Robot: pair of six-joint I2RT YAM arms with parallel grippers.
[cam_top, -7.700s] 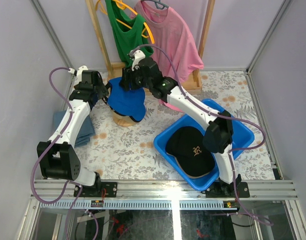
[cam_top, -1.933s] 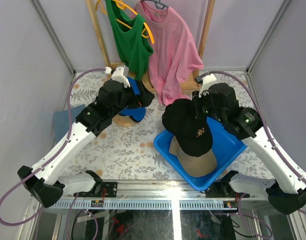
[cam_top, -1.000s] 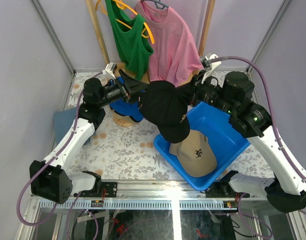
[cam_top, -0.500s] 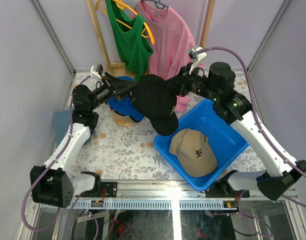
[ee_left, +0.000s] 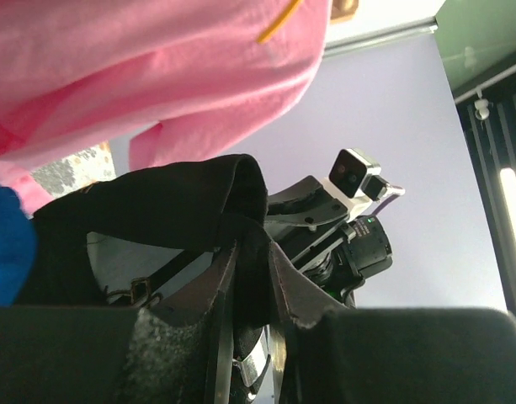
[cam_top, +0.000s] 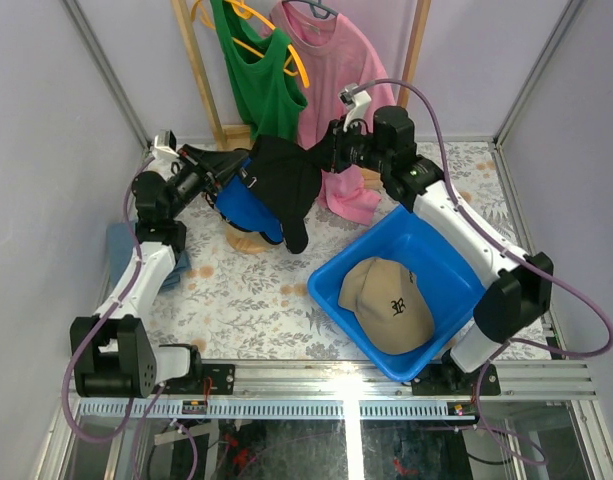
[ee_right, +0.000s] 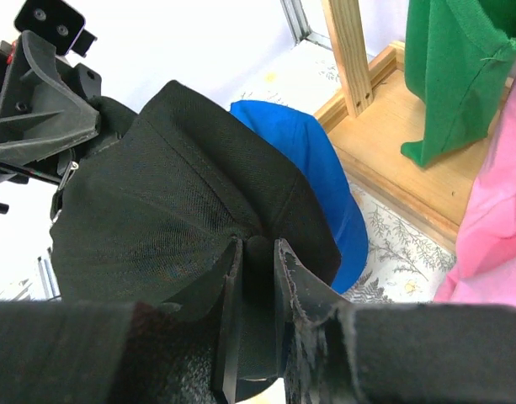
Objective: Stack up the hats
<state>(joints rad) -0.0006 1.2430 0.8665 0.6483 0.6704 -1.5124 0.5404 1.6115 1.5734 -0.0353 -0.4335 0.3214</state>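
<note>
The blue bin [cam_top: 448,262] is set at the near right of the table [cam_top: 246,290], with one corner turned toward the near edge. The tan cap [cam_top: 388,315] lies inside it, crown up, its brim toward the near wall of the bin. Bare bin floor is seen on the far and right sides of this cap. A strip of flowered table surface is seen between the bin's left corner and the wooden dome stand [cam_top: 248,241]. The grey-blue cloth [cam_top: 119,245] lies against the left edge of the table, partly covered by the left arm.

The blue cap [cam_top: 244,205] is seated on the dome stand, left of centre. The black cap [cam_top: 284,180] is held above its right side, stretched between both arms, with the brim hanging down toward the near side. Whether the two caps touch cannot be told.

The left gripper [ee_left: 251,282] is closed on the rim of the black cap from the left, fabric pinched between its fingers. The right gripper [ee_right: 256,278] is closed on a fold of the same cap from the right.

The pink T-shirt [cam_top: 346,90] and the green tank top [cam_top: 261,85] hang from the wooden rack [cam_top: 201,80] at the far edge. The hem of the T-shirt hangs just behind the right gripper.
</note>
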